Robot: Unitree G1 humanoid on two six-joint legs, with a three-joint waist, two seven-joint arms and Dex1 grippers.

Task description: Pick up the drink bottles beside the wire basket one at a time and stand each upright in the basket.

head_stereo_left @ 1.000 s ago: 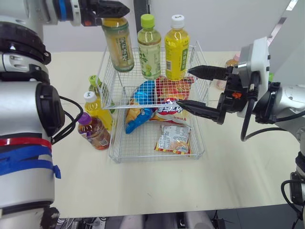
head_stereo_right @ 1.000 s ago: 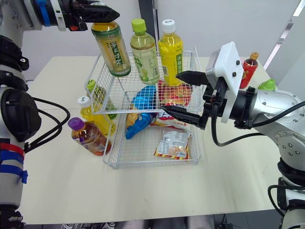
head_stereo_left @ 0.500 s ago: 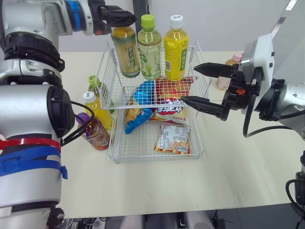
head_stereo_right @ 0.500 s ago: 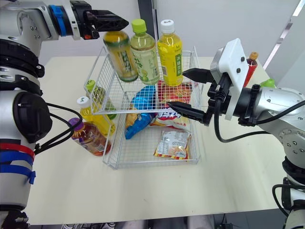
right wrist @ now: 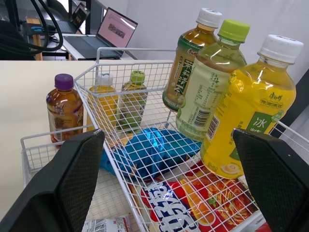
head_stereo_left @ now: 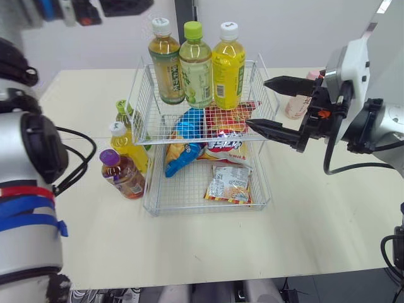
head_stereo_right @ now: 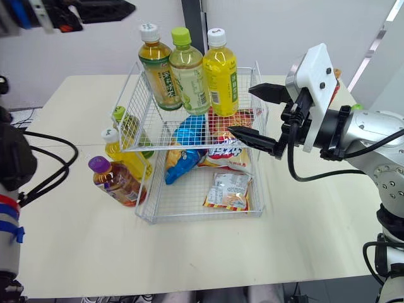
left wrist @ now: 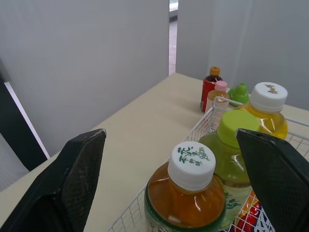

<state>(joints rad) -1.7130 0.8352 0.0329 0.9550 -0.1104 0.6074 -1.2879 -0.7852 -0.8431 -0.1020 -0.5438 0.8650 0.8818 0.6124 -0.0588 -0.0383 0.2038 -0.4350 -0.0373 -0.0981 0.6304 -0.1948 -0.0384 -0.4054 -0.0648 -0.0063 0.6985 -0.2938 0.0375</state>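
Freed by the left end effector (head_stereo_right: pixel 113 9), which has lifted away with fingers wide apart, the tea bottle (head_stereo_left: pixel 166 60) stands upright in the wire basket (head_stereo_left: pixel 146 136) just below it. Lower still, the purple-capped bottle (head_stereo_left: pixel 121 175) and two others crowd together beside the basket; reaching for one could topple its neighbours. The right end effector (head_stereo_left: pixel 256 103) hovers, fingers apart, at the basket's right side.

I see a pale cream table (head_stereo_left: pixel 189 252) backed by a plain light grey wall (head_stereo_left: pixel 290 31), split by a dark vertical strip (head_stereo_right: pixel 192 25). Through the right wrist camera, an open laptop (right wrist: pixel 117 27) sits on a pale desk (right wrist: pixel 79 47) farther off.
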